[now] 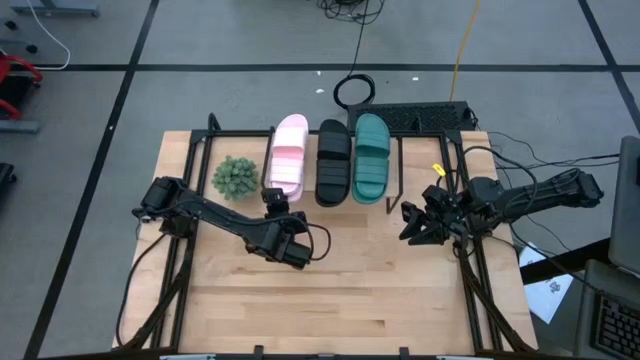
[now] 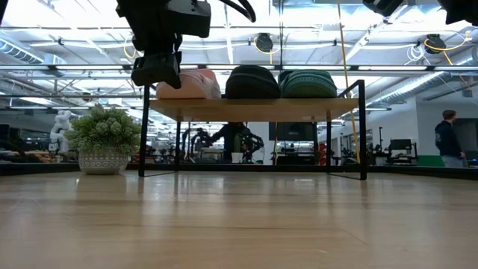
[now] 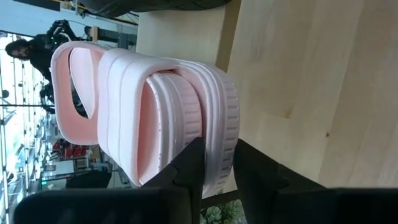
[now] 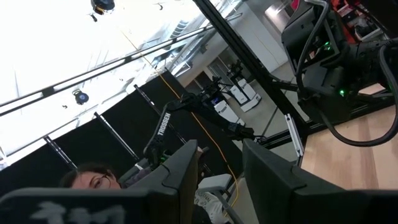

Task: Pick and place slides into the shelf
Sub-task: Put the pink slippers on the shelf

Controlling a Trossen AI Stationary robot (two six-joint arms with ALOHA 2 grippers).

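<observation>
1. All three slides sit on the shelf [image 1: 300, 196], pink slide [image 1: 287, 157] leftmost.
2. Left pincer [image 1: 276, 205] at its heel, fingers seemingly slightly parted around the rim — withdrawing crooked could drag it off.
3. Right pincer [image 1: 418, 225] waits part-open, empty.

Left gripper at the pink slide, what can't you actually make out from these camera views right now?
- Left gripper: the wrist view shows its fingers either side of the pink slide heel rim, but whether they press it cannot be told.
- Low view: that arm hides the pink slide's near end on the shelf.
- Black slide and teal slide: undersides hidden by the shelf.
</observation>
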